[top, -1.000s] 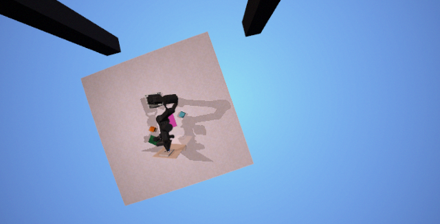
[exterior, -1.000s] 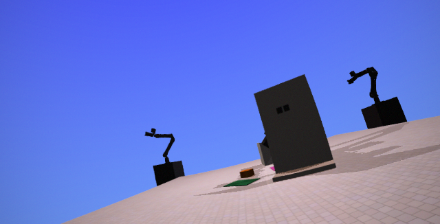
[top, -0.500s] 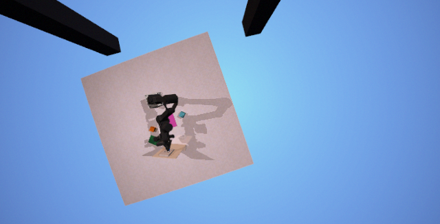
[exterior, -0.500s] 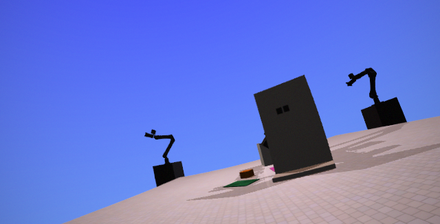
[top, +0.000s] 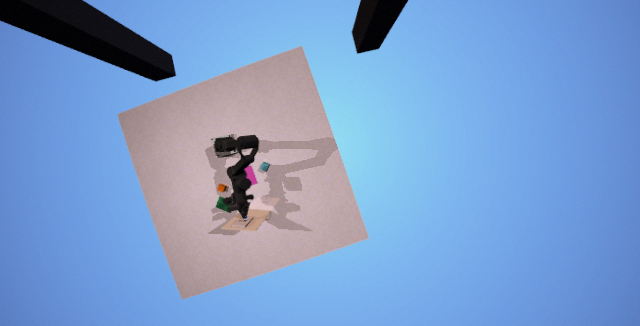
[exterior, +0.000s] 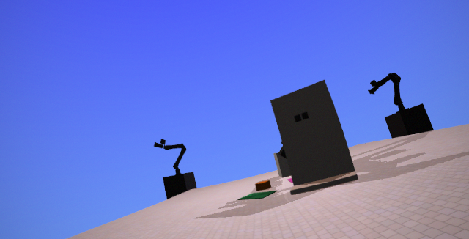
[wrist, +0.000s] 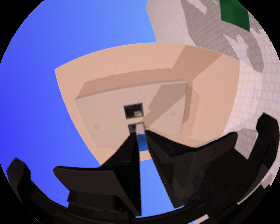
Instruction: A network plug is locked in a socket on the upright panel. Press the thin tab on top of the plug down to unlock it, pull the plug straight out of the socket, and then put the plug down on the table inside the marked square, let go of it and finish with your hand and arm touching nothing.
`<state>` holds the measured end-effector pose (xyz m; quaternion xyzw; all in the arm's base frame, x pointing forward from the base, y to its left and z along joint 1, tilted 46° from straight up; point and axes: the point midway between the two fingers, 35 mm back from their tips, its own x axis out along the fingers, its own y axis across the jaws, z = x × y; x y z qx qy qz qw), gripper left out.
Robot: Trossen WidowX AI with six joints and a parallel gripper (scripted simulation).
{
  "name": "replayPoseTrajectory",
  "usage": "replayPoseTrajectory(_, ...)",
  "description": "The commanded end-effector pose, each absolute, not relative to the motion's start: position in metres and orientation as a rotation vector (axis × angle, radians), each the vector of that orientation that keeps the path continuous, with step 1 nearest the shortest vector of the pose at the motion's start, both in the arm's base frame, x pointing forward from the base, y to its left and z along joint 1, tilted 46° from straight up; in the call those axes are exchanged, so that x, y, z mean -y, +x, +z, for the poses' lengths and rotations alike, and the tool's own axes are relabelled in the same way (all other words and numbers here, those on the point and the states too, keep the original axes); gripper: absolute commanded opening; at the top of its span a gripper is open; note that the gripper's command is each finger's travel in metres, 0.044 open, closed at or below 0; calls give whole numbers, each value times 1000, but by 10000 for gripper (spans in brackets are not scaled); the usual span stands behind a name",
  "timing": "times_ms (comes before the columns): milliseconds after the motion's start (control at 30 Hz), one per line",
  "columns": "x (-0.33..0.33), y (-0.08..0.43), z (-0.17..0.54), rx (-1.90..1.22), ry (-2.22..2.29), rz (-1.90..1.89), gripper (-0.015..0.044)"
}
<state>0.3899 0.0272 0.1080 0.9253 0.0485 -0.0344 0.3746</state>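
The upright panel (top: pixel 260 218) (exterior: pixel 315 147) (wrist: pixel 156 55) shows its tan face with a pale socket plate (wrist: pixel 106 107) in the wrist view, and its dark back in the exterior view. The plate has two openings, one above the other. My gripper (top: pixel 244 217) (wrist: pixel 140 135) is shut on the blue plug (wrist: pixel 142 143), right in front of the lower opening. The plug's pale front end is at that opening; how deep it sits cannot be told. The tab is not clear. A magenta patch (top: pixel 251 176) and a green patch (top: pixel 221 205) (exterior: pixel 257 195) (wrist: pixel 234 16) lie flat; which is the marked square cannot be told.
An orange block (top: pixel 222 188) (exterior: pixel 263 185) stands near the green patch. A teal block (top: pixel 264 166) stands beyond the magenta patch. A pale upright board (exterior: pixel 282 166) shows partly behind the panel. Two black arms on boxes stand farther off in the exterior view.
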Motion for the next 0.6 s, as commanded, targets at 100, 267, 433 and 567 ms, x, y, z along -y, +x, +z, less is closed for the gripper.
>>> replayPoseTrajectory(100, -29, 384, 109, -130, 2363, -87, 0)
replayPoseTrajectory(267, -29, 381, 110, -130, 2363, -88, 0)
replayPoseTrajectory(433, -29, 379, 110, -130, 2363, -88, 0)
replayPoseTrajectory(567, -30, 378, 111, -130, 2364, -88, 0)
